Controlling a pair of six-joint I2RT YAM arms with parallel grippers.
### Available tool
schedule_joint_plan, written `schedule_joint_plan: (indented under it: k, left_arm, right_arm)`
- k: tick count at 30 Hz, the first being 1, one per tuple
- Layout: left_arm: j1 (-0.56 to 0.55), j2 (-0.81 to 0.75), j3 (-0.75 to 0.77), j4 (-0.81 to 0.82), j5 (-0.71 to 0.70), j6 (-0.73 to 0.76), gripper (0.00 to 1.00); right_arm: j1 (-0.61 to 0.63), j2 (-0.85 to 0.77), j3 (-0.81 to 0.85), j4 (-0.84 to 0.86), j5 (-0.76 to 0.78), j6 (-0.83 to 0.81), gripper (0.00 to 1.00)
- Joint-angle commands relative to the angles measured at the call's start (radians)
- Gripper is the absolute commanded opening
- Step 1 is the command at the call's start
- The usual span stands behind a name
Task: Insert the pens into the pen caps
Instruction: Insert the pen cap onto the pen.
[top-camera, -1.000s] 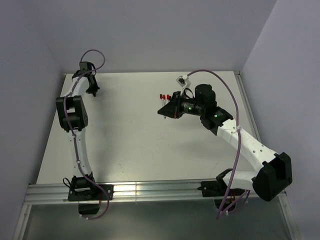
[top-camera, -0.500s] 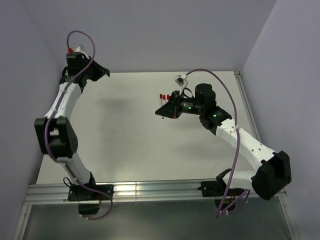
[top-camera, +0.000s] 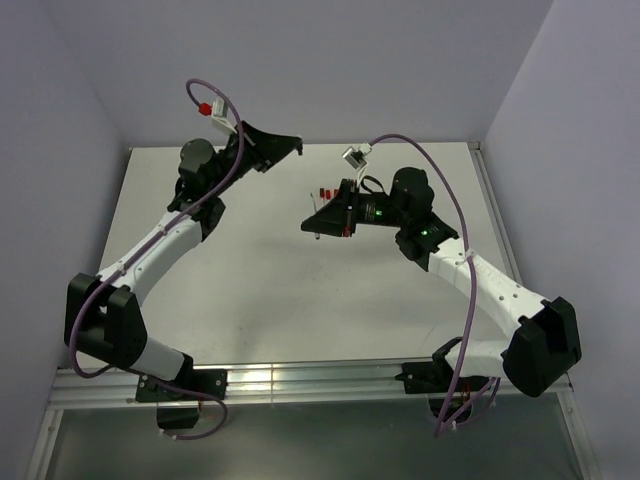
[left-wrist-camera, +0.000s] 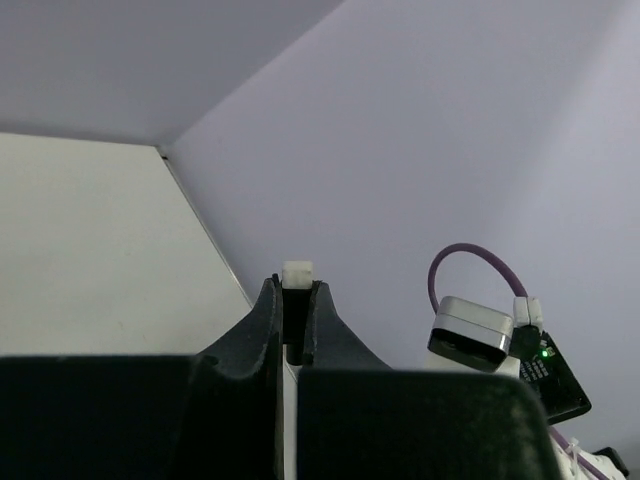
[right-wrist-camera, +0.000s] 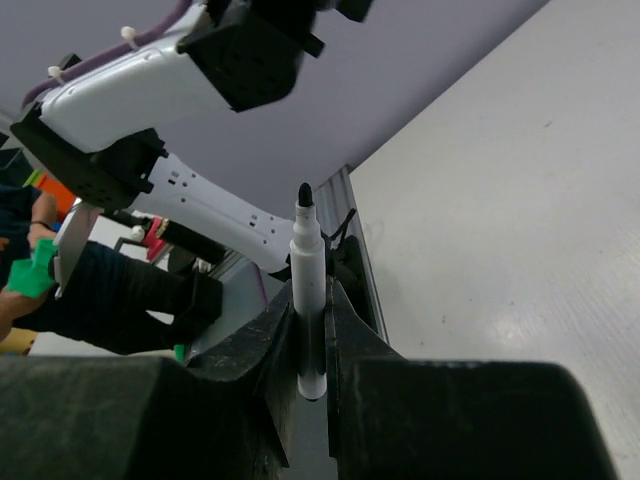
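Observation:
My right gripper (top-camera: 314, 226) hangs over the middle of the table, pointing left, and is shut on a white-barrelled pen (right-wrist-camera: 306, 268). The pen's black tip (right-wrist-camera: 304, 194) sticks out past the fingers. My left gripper (top-camera: 291, 146) is raised near the back wall, pointing right toward the right gripper. It is shut on a short black pen cap with a white end (left-wrist-camera: 298, 273). The two grippers are apart, the left one higher and further back. Three small red pen caps (top-camera: 325, 191) stand on the table just behind the right gripper.
The purple walls close the table at the back and on both sides. The right wrist's camera box (left-wrist-camera: 475, 336) and cable show in the left wrist view. The left arm's white links (right-wrist-camera: 150, 80) fill the upper left of the right wrist view. A metal rail (top-camera: 300, 380) runs along the near edge.
The left arm has swung from the far-left back corner toward the centre, stretching out and lifting its gripper to face the right one. The right gripper, still holding the pen, has shifted slightly left.

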Motion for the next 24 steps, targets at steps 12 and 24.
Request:
schedule_joint_plan:
  k: [12,24]
  left_arm:
    - [-0.135,-0.109,-0.051,0.221,-0.006,0.001,0.00]
    - [-0.138,-0.170,-0.146,0.237,0.055,0.011,0.00]
  right_arm:
    - [0.011,-0.021,0.028,0.054,-0.006,0.014,0.00]
    - [-0.009,-0.035,0.068,-0.002,0.058,-0.025,0.00]
